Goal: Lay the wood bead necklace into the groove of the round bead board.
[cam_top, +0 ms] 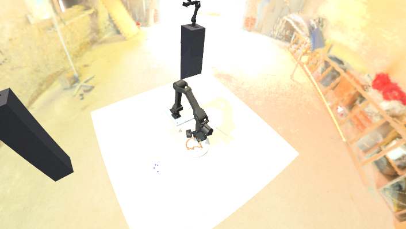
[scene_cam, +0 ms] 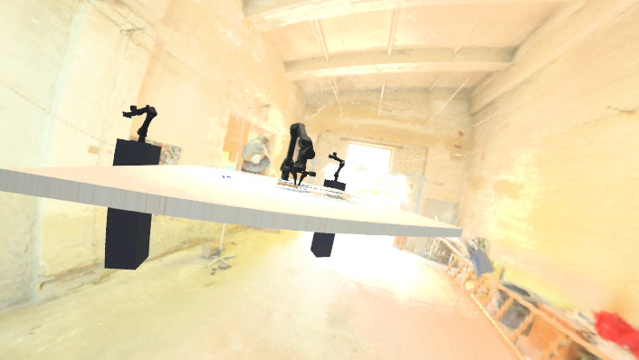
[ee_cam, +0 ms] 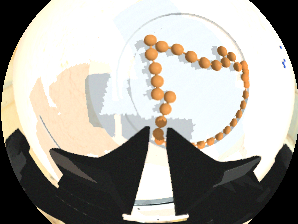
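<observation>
Orange round wooden beads [cam_top: 187,147] [scene_cam: 288,184] [ee_cam: 191,56] form an irregular loop on the smooth, pale round board [cam_top: 196,155] [ee_cam: 192,102], inward from the table's edges [cam_top: 254,190] [scene_cam: 271,220]. The black fingers [cam_top: 199,140] [scene_cam: 298,184] stand narrowly apart at some beads; whether they grip any cannot be told.

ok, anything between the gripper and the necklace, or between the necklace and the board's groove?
Nothing visible either way: the gripper has its fingertips at the necklace's near beads, and one stretch already follows the round bead board's edge.
</observation>
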